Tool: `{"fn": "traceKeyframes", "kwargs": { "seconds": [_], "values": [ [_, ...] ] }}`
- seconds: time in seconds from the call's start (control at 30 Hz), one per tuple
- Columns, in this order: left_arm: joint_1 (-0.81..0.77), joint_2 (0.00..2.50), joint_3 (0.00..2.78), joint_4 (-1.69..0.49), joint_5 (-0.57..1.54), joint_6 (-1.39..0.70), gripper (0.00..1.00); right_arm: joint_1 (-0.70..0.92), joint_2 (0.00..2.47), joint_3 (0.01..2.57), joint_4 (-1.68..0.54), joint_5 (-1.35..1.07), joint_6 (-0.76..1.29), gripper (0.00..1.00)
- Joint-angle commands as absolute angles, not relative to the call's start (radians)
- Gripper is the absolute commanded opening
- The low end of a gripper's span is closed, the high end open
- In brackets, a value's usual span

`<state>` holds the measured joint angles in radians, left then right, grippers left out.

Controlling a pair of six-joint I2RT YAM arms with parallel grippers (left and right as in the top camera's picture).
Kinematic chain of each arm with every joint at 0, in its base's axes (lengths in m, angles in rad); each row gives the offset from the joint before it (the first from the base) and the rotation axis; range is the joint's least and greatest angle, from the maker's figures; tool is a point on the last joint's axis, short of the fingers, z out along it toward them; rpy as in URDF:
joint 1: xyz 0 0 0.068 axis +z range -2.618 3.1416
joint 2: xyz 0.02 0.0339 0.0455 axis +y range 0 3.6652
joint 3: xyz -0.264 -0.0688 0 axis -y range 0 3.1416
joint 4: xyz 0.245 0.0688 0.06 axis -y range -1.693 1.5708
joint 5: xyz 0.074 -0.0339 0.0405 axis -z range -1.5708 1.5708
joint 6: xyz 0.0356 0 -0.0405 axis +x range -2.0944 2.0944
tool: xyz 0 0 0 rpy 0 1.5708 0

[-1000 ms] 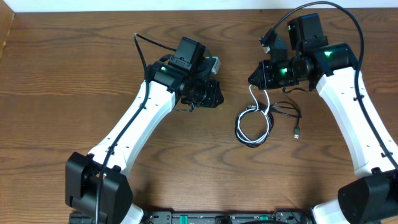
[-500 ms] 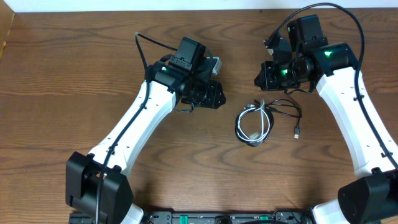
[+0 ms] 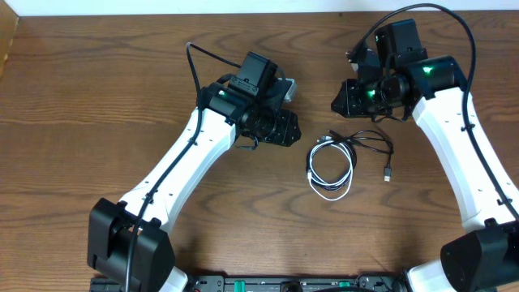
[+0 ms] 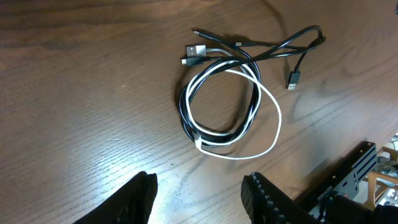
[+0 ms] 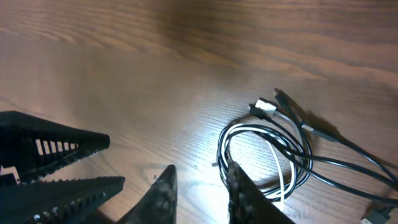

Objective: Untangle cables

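Observation:
The cables (image 3: 331,166) lie on the table as a small coil of one white and some black cords, with plug ends at its top. One black cord (image 3: 381,146) trails right to a USB plug (image 3: 388,173). My left gripper (image 3: 285,130) is just left of the coil, open and empty; the left wrist view shows its fingers (image 4: 199,200) apart above bare wood, with the coil (image 4: 224,106) ahead. My right gripper (image 3: 342,99) hovers above the coil's top edge, open and empty. In the right wrist view its fingers (image 5: 202,194) are beside the coil (image 5: 267,158).
The wooden table (image 3: 97,122) spreads under both arms. The left gripper's fingers (image 5: 56,162) show at the left of the right wrist view. Thick black robot wires loop over each arm (image 3: 422,10). The table's front edge and a black frame (image 4: 348,180) show in the left wrist view.
The right gripper let go of the white cord it held up, and the cord fell back onto the coil. The left arm moved right, closer to the coil.

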<state>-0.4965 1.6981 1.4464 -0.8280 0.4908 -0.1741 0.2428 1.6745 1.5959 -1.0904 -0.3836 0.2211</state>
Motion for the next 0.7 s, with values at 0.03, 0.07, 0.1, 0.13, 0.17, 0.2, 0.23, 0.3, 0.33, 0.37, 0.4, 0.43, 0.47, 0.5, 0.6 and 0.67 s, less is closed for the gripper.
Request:
{"fn": "traceKeyframes", "kwargs": {
  "seconds": [0.03, 0.07, 0.1, 0.13, 0.17, 0.2, 0.23, 0.3, 0.33, 0.37, 0.4, 0.43, 0.47, 0.5, 0.6, 0.67],
  "values": [
    [-0.497, 1.72, 1.442, -0.829, 0.477, -0.15, 0.49, 0.237, 1.663, 1.6, -1.095, -0.372, 0.225, 0.27],
    [-0.497, 1.724, 1.441, -0.829, 0.477, -0.149, 0.49, 0.237, 1.663, 1.6, -1.095, -0.372, 0.225, 0.3],
    [-0.497, 1.729, 1.441, -0.829, 0.477, -0.149, 0.49, 0.237, 1.663, 1.6, -1.095, -0.372, 0.225, 0.33],
    [-0.497, 1.734, 1.441, -0.829, 0.477, -0.149, 0.49, 0.237, 1.663, 1.6, -1.095, -0.372, 0.225, 0.34],
    [-0.497, 1.74, 1.441, -0.829, 0.477, -0.149, 0.49, 0.237, 1.663, 1.6, -1.094, -0.372, 0.225, 0.36],
    [-0.497, 1.745, 1.441, -0.83, 0.477, -0.149, 0.49, 0.237, 1.663, 1.6, -1.093, -0.373, 0.225, 0.38],
    [-0.497, 1.75, 1.441, -0.83, 0.477, -0.142, 0.49, 0.237, 1.663, 1.6, -1.091, -0.372, 0.225, 0.4],
    [-0.497, 1.757, 1.439, -0.828, 0.476, -0.123, 0.49, 0.237, 1.663, 1.6, -1.089, -0.372, 0.224, 0.46],
    [-0.497, 1.761, 1.438, -0.824, 0.472, -0.123, 0.49, 0.237, 1.663, 1.6, -1.09, -0.372, 0.224, 0.48],
    [-0.497, 1.764, 1.436, -0.821, 0.469, -0.123, 0.49, 0.237, 1.663, 1.6, -1.092, -0.372, 0.224, 0.49],
    [-0.497, 1.767, 1.436, -0.818, 0.469, -0.123, 0.49, 0.237, 1.663, 1.6, -1.094, -0.372, 0.224, 0.49],
    [-0.497, 1.772, 1.436, -0.815, 0.469, -0.123, 0.49, 0.237, 1.663, 1.6, -1.096, -0.372, 0.224, 0.5],
    [-0.497, 1.774, 1.436, -0.814, 0.469, -0.123, 0.49, 0.237, 1.663, 1.6, -1.097, -0.372, 0.224, 0.51],
    [-0.497, 1.776, 1.436, -0.812, 0.469, -0.123, 0.49, 0.237, 1.663, 1.6, -1.097, -0.373, 0.224, 0.51],
    [-0.497, 1.779, 1.436, -0.81, 0.46, -0.123, 0.49, 0.237, 1.663, 1.6, -1.097, -0.372, 0.224, 0.54],
    [-0.497, 1.779, 1.436, -0.81, 0.454, -0.123, 0.49, 0.237, 1.663, 1.6, -1.096, -0.372, 0.224, 0.55]
  ]
}}
